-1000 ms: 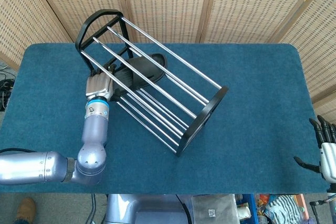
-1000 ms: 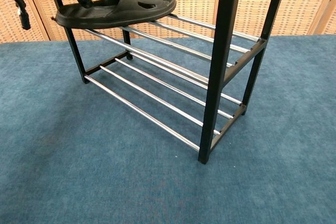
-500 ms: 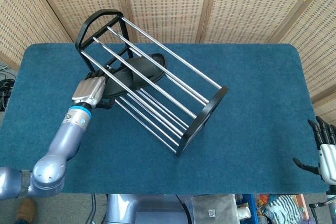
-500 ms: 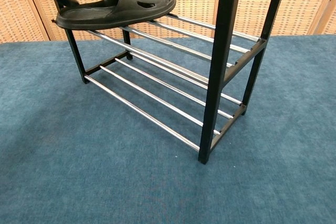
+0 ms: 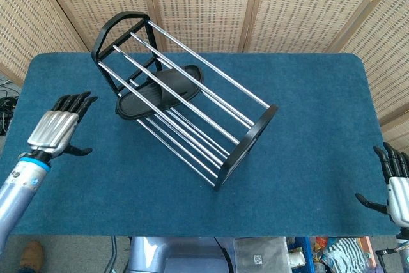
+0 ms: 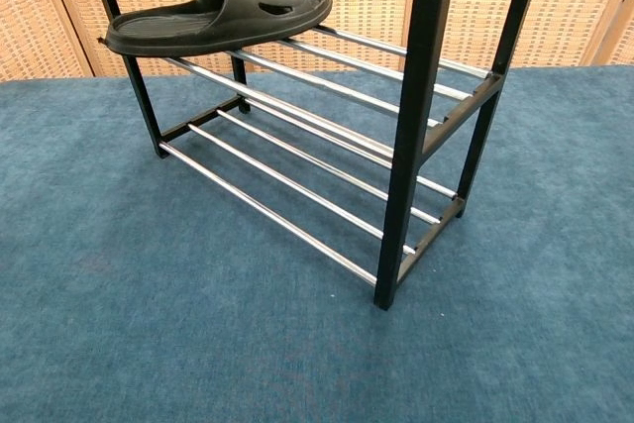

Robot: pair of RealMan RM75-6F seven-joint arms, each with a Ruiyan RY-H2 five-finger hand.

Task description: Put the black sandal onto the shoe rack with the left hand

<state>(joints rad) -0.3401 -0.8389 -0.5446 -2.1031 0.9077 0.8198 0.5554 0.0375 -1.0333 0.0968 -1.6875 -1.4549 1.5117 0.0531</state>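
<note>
The black sandal (image 5: 160, 89) (image 6: 220, 13) lies flat on the middle tier rods of the black shoe rack (image 5: 246, 142) (image 6: 424, 126), near the rack's left end. My left hand (image 5: 59, 127) hovers over the table's left side, well clear of the rack, fingers spread and holding nothing. My right hand (image 5: 395, 180) shows at the table's right front corner, fingers apart and empty. Only a bit of my left hand appears in the chest view, at the top left corner.
The rack stands on a blue carpeted table (image 5: 307, 107), running diagonally from back left to front centre. Woven screens (image 5: 211, 4) close off the back. Bare blue cloth lies left, right and in front of the rack.
My left hand has let go of the sandal and drawn back to the left, away from the rack. The sandal stays on the rods. The right hand has barely moved.
</note>
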